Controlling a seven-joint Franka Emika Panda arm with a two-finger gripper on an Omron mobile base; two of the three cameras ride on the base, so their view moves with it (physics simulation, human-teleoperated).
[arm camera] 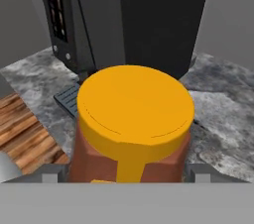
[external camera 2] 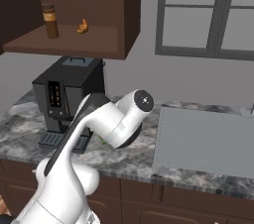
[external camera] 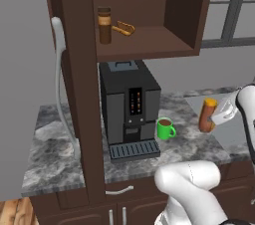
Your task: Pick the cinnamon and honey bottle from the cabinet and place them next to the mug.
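Now carrying honey (external camera: pixel 207 115) toward mug (external camera: pixel 165 128).

Left base: gripper (external camera: pixel 215 117) clamped on honey, mug off to its left, cinnamon (external camera: pixel 104 26) up in cabinet (external camera: pixel 149 45). Hand: honey between fingers; needs lowering beside mug, then releasing.

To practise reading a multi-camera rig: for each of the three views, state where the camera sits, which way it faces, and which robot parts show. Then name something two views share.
Left base view: behind-left, facing the cabinet, coffee machine, mug; arm lower right, gripper around the honey bottle.
Right base view: behind-right, facing counter and window; arm lower left.
Hand view: on the hand, looking along the gripper at the bottle cap.
Shared: both base views show the cinnamon.
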